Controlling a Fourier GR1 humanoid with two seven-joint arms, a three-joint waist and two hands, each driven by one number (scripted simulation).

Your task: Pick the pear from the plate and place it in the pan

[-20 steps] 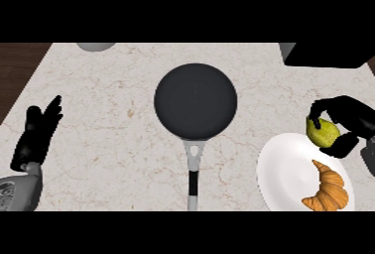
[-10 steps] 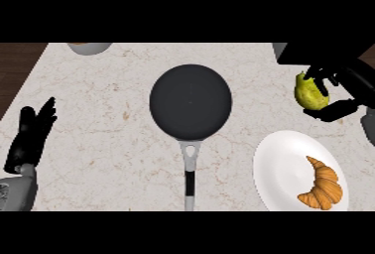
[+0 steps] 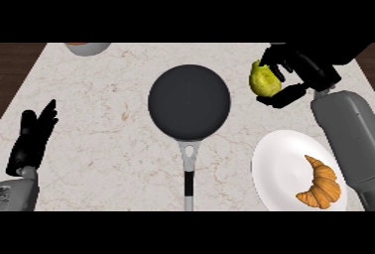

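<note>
Pear (image 3: 264, 82) lifted nearer pan (image 3: 189, 100), clasped in right hand (image 3: 302, 74)

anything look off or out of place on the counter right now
Nothing stands out. The right hand holds the pear beside the pan, the croissant lies on the plate, and nothing is spilled.

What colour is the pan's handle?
Silver-grey with a black grip section on the pan's handle, seen in the head view.
</note>
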